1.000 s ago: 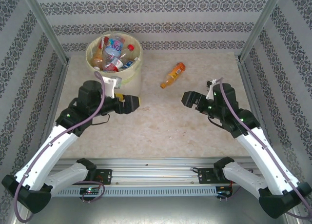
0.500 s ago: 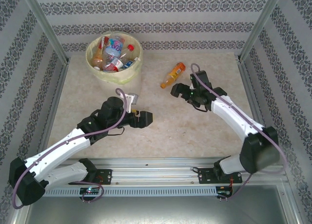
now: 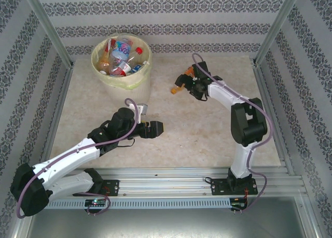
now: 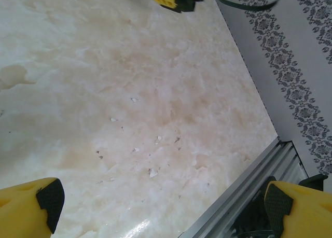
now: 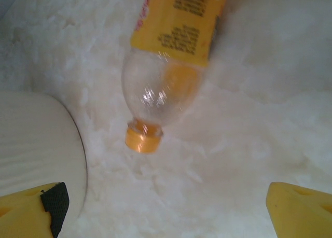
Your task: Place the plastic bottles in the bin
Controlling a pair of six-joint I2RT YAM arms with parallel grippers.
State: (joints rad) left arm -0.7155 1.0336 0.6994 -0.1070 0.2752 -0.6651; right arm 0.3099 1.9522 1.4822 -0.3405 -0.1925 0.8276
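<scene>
Pale marbled tabletop (image 4: pixel 155 93) lies under both pairs of my fingers. My right gripper (image 5: pixel 163 209) stands spread wide, its yellow fingers (image 5: pixel 31 212) sitting at the two lower corners of the wrist view with only bare table between them. Just ahead of those fingertips lies the orange-capped bottle (image 5: pixel 166 77), on its side and touching neither finger. Its cap points back toward the gap and its yellow label sits at the far end. Seen from above, this gripper hangs right over that bottle. Off beside the black-padded finger curves the cream wall of the bin (image 5: pixel 36 139).

My left gripper (image 4: pixel 163 207) is spread just as wide and holds nothing, with bare table between its fingers. Beyond one fingertip run a metal rail (image 4: pixel 244 196) and the patterned wall (image 4: pixel 290 72). The bin stands well apart from these fingers, and many bottles (image 3: pixel 122 54) lie heaped inside it.
</scene>
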